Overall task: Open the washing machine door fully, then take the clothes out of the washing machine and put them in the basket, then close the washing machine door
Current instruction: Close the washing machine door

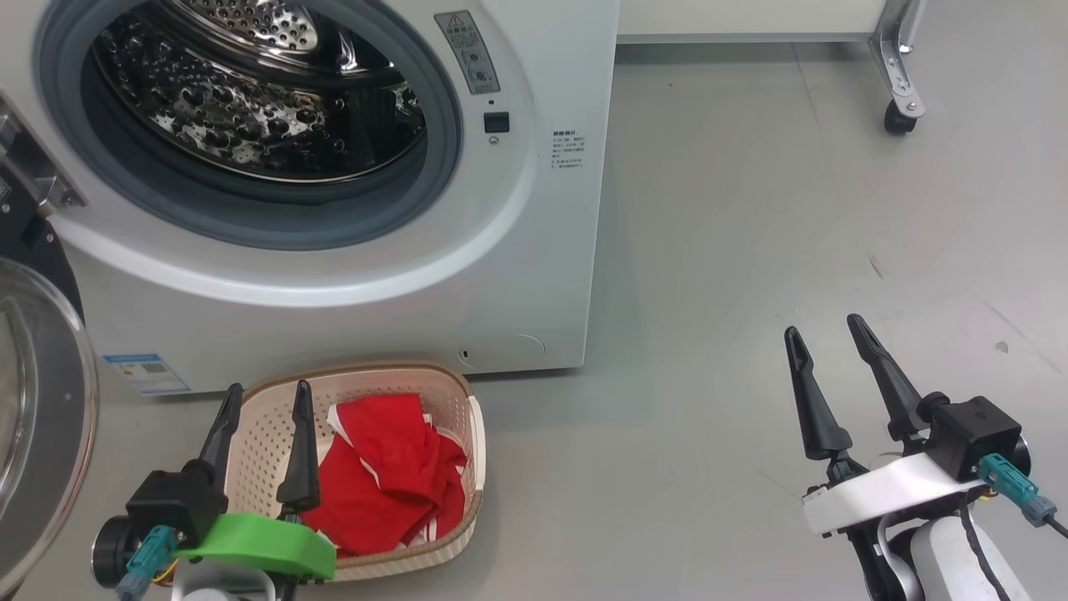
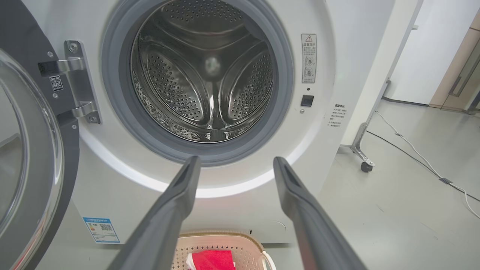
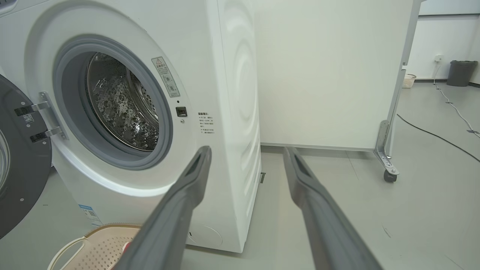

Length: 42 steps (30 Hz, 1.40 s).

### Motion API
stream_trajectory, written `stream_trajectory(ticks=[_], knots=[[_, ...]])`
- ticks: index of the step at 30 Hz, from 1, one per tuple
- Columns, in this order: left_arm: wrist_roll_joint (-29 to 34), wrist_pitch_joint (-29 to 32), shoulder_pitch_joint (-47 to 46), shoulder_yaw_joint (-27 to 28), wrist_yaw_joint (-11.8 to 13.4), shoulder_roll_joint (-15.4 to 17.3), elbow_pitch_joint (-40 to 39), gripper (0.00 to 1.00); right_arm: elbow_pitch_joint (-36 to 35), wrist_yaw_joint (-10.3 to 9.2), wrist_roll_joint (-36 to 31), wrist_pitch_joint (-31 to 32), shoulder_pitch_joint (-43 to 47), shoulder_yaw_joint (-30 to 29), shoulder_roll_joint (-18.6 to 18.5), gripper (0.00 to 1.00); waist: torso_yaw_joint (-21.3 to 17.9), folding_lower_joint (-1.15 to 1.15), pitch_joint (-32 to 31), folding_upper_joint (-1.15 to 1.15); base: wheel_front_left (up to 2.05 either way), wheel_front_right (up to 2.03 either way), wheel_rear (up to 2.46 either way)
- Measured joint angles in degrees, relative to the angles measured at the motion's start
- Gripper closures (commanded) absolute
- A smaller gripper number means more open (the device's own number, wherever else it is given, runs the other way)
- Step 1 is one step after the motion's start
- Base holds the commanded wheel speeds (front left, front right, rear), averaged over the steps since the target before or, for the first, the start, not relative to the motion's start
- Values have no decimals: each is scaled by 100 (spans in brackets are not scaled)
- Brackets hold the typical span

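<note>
Your left fingers (image 1: 299,451) hung released over the basket (image 1: 392,366) of clothes (image 1: 384,476), your right fingers (image 1: 813,409) released too, well apart.

In the head view, the big white front-loading washing machine (image 1: 334,275) takes the upper left of the frame, its round black-rimmed glass door (image 1: 37,401) swung out at the left edge. The small cream perforated plastic basket (image 1: 455,409) sits on the grey floor (image 1: 751,250) just before the machine, lower left, with the red fabric clothes (image 1: 384,484) in it.
</note>
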Motion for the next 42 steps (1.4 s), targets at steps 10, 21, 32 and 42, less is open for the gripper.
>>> stream_trajectory(ticks=[10, 21, 32, 42], knots=[[59, 0, 3, -34, 0, 0, -38, 0, 8, -1, 0, 0, 0, 38, -1, 0, 6, 0, -14, 0, -112, 112, 0], [68, 0, 4, -36, 0, 0, -65, 0, 15, -1, 0, 0, 0, 49, -2, 0, 6, 0, -26, 0, -68, 68, 0], [81, 0, 7, -34, 52, 1, -71, 0, 14, -1, 0, 0, -2, 30, -2, 0, 29, 0, 31, 0, -54, 55, -1], [85, 0, 7, -34, 59, 2, -92, 0, 13, -1, 1, 0, -3, 16, 0, 0, 33, 0, 77, 0, -39, 39, 0]])
